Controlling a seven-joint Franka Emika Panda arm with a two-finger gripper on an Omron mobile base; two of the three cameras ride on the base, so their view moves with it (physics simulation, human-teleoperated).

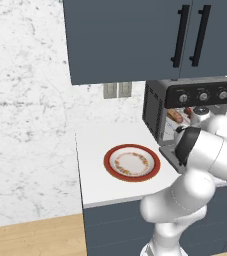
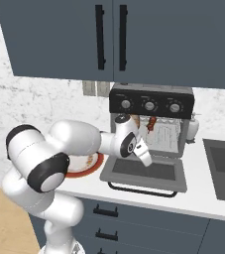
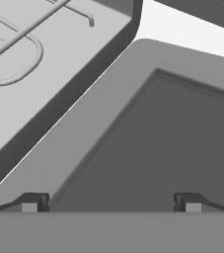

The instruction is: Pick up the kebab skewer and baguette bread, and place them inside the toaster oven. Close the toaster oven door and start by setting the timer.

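My gripper hangs wide open and empty over the lowered toaster oven door, while the kebab skewer stands nearly upright inside the toaster oven

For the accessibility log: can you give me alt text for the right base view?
The white arm reaches its open claw over the toaster oven door, which lies folded down flat. Inside the toaster oven sit the kebab skewer and the baguette bread; a red-rimmed plate rests to the left.
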